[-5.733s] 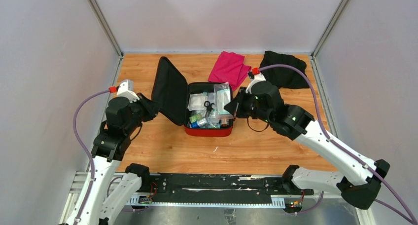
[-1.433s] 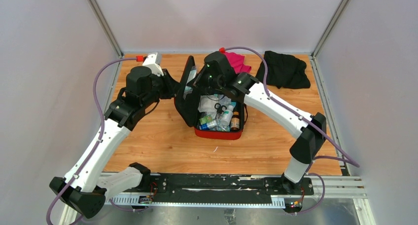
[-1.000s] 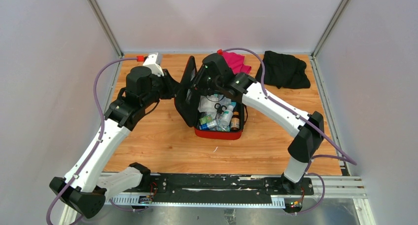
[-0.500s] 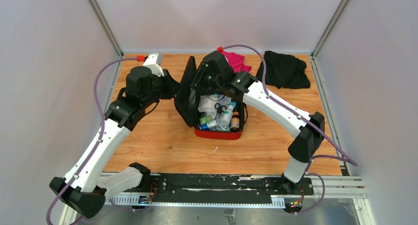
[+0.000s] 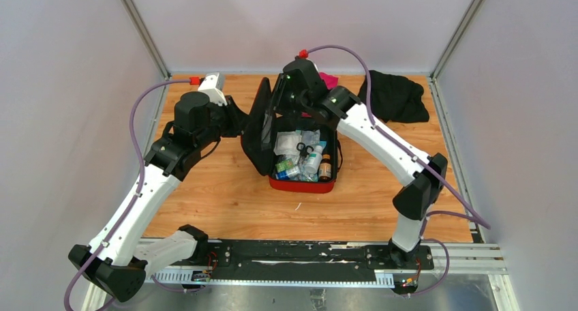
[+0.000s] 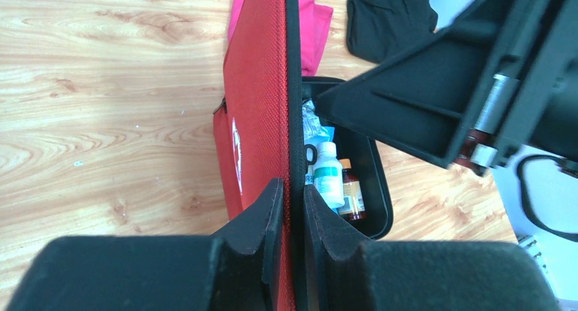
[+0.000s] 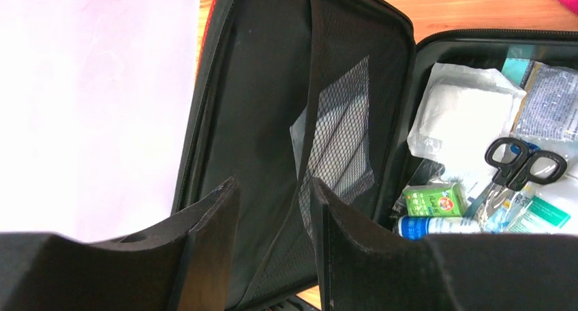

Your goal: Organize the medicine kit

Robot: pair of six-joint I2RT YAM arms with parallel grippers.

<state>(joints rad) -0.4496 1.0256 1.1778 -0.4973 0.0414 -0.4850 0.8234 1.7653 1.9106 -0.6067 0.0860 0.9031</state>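
Note:
The medicine kit (image 5: 297,184), a red zip case, lies open on the wooden table. Its lid (image 5: 257,130) stands nearly upright on the left. My left gripper (image 5: 240,123) is shut on the lid's edge (image 6: 292,120), one finger on the red outside and one on the black inside. My right gripper (image 7: 272,185) hangs open in front of the lid's black mesh pocket (image 7: 341,140), holding nothing. A clear packet (image 7: 334,147) sits behind the mesh. The tray holds a gauze pack (image 7: 463,113), scissors (image 7: 521,164), a green box (image 7: 435,199) and bottles (image 6: 328,178).
A folded pink cloth (image 5: 327,79) lies behind the case, partly hidden by my right wrist. A black cloth (image 5: 395,96) lies at the back right. Grey walls close in the table on three sides. My right arm (image 6: 463,99) reaches over the case.
My right gripper's jaws have spread wider, and the wrist has drawn back from the lid. The clear packet it carried earlier now sits in the mesh pocket. The left arm has lifted and shifted.

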